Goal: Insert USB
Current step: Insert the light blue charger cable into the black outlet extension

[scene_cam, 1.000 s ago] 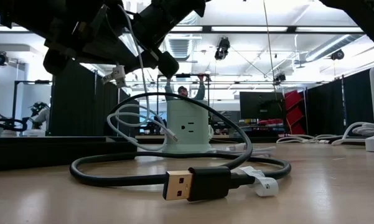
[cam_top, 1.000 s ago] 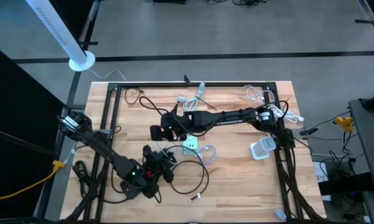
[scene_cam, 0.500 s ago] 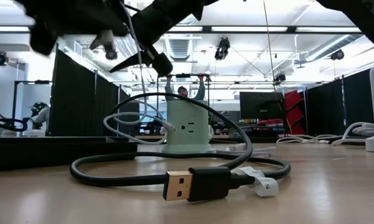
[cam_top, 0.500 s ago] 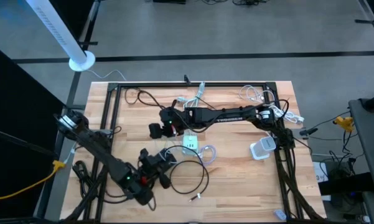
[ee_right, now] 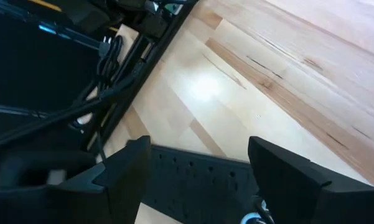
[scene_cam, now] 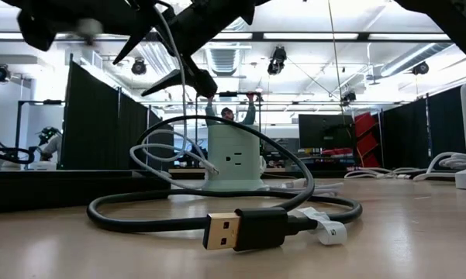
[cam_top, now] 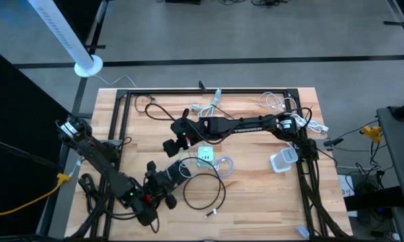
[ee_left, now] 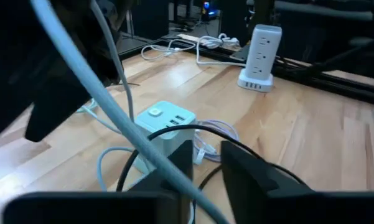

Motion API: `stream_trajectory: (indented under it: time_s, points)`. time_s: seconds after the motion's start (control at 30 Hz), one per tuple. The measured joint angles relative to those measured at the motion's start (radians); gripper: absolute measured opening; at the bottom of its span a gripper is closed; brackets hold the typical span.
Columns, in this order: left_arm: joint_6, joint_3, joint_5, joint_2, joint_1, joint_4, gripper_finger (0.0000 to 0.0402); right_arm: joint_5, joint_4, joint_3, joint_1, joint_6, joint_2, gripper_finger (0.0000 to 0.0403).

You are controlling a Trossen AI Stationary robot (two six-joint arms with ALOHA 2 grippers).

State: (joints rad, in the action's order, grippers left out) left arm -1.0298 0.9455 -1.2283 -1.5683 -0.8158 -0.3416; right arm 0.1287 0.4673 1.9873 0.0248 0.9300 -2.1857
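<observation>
A pale green outlet hub (cam_top: 205,156) (scene_cam: 233,159) (ee_left: 165,121) stands on the wooden table. A white cable (scene_cam: 178,93) rises from beside it toward my left gripper (cam_top: 172,174) (ee_left: 206,163), which hangs above the table on the hub's near left with only a narrow gap between its fingers. My right gripper (cam_top: 174,142) (ee_right: 199,155) hovers open on the hub's far left and holds nothing. A black cable loop (cam_top: 205,189) lies on the table, its gold USB plug (scene_cam: 223,231) nearest the front edge. My left gripper has the white cable (ee_left: 121,121). In the left wrist view the cable runs slanting across one finger (ee_left: 177,163) and down between the two. The place of contact is hidden behind the fingers. The cable is lifted and hangs in a slack curve down to the hub's side.
A white power strip tower (cam_top: 282,161) (ee_left: 261,53) stands at the right. More white cables (cam_top: 282,104) lie at the far edge. A black frame (cam_top: 121,134) runs along the table's left side, with black cords beside it.
My left gripper has risen and drawn back toward the table's left and near edge, carrying the white cable's plug end up and leftward in the low view. My right gripper has rolled about its own axis without leaving its place.
</observation>
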Motion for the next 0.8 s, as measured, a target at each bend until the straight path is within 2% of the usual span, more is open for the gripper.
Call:
stream_trajectory:
  time_s: [0.1,0.2,0.33,0.47,0.67,0.8]
  points:
    - [0.001,0.000,0.012,0.028,-0.015,-0.026,0.0133,0.000,0.002,0.000,0.000,-0.004,0.000,0.0268]
    - [-0.007,0.000,0.070,0.066,-0.021,-0.080,0.0171,0.000,0.002,0.000,0.000,-0.017,0.000,0.0274]
    - [-0.116,0.000,0.128,0.118,-0.019,-0.215,0.0193,0.000,0.005,0.000,0.000,-0.027,0.000,0.0279]
    - [-0.226,0.002,0.175,0.184,-0.021,-0.338,0.0183,0.001,0.013,-0.001,0.000,-0.035,0.000,0.0277]
    - [-0.187,0.002,0.198,0.283,-0.024,-0.341,0.0148,0.000,0.029,-0.002,0.000,-0.040,0.000,0.0274]
    - [-0.185,0.002,0.172,0.309,-0.018,-0.351,0.0117,0.000,0.030,-0.002,0.000,-0.041,0.000,0.0281]
